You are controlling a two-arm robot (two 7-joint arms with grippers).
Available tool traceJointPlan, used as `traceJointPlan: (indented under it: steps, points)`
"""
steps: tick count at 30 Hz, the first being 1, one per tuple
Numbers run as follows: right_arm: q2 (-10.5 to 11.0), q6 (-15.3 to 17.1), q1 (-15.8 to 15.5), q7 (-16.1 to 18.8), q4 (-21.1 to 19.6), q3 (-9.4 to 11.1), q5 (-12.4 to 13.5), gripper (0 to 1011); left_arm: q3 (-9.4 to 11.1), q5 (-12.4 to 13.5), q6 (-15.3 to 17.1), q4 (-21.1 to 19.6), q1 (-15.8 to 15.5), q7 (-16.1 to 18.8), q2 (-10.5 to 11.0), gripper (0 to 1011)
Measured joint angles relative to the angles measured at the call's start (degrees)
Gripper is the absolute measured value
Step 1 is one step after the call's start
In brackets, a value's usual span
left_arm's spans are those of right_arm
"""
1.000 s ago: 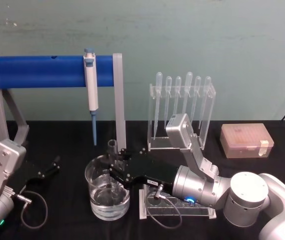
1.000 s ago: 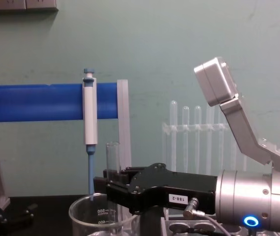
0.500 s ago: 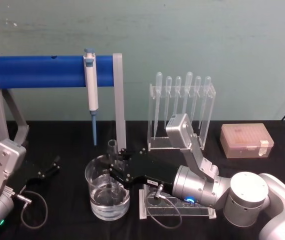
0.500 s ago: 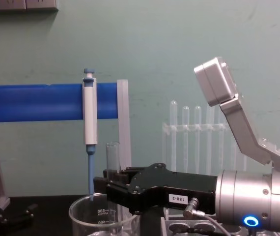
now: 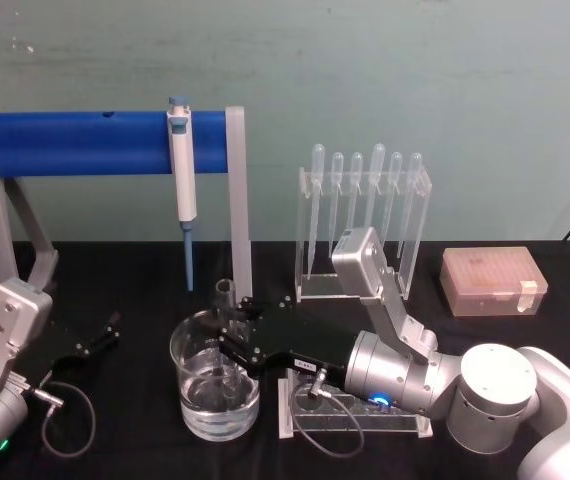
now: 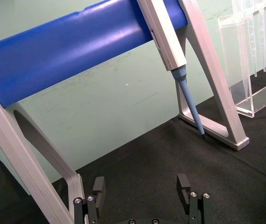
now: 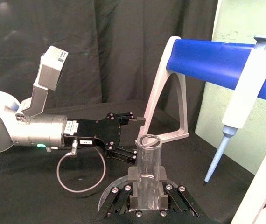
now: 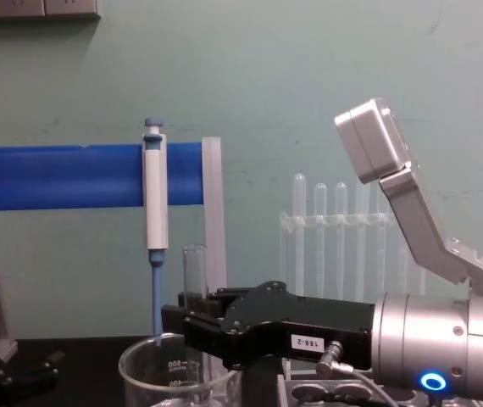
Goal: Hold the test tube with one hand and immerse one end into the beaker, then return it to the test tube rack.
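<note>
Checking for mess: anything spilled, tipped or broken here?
Nothing stands out. The right gripper holds the test tube upright in the beaker; the table around it looks dry. The left gripper sits parked at left.

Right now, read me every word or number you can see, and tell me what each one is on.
"188-2": white label on the right claw, which grips the tube.
"500": white mark on the beaker wall.
"400": white mark just below it on the beaker.
White labels on the left claw: too small to read.
</note>
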Motion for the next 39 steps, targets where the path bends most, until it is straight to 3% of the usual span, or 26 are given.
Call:
traceJointPlan:
  steps: [39]
  points:
    - [0.0, 0.0, 0.0, 0.0, 0.0, 0.0, 0.0, 242, 0.0, 0.0, 0.0, 0.0, 0.0, 0.0, 0.0, 1000]
